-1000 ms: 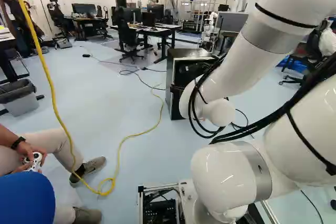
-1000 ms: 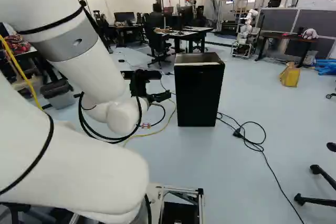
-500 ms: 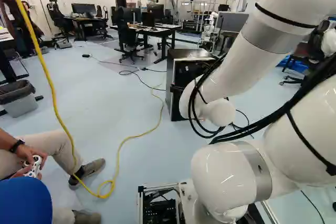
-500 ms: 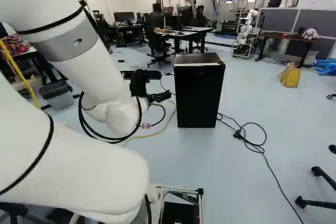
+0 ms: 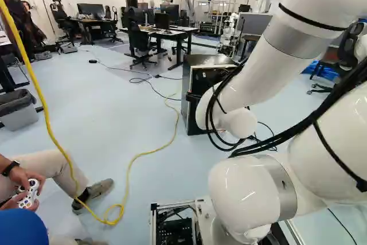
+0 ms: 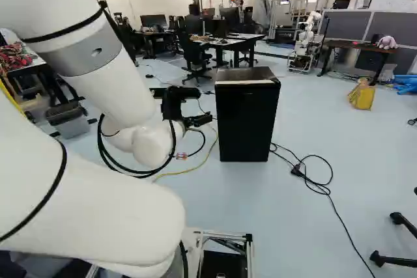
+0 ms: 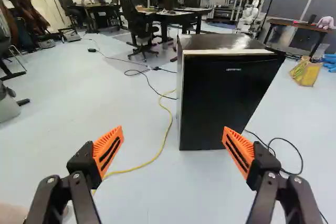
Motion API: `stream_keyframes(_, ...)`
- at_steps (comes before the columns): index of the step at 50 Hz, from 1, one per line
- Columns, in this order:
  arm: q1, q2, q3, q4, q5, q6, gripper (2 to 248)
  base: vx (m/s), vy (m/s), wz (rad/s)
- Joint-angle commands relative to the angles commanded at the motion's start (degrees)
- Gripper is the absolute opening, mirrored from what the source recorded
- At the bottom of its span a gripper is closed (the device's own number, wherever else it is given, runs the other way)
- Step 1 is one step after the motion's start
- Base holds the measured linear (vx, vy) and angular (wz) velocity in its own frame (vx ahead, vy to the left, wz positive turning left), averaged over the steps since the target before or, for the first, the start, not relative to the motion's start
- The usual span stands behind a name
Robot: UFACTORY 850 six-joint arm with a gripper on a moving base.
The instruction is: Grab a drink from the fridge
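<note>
Fridge: is standing on the floor at the gripper's one o'clock.
Fingers: are pointing ahead, wide apart.
Yellow cable: is curving over the floor at twelve o'clock.

In the left base view, the white arm rises from about five o'clock, and its forearm slopes down from two o'clock to the rounded wrist. The black gripper has its orange-padded fingers spread wide apart, pointing toward twelve o'clock.
</note>
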Motion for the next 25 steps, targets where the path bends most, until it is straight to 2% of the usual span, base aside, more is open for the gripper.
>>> stream_keyframes(25,0.0,0.0,0.0,0.0,0.0,0.0,247,0.087,0.001,-0.001)
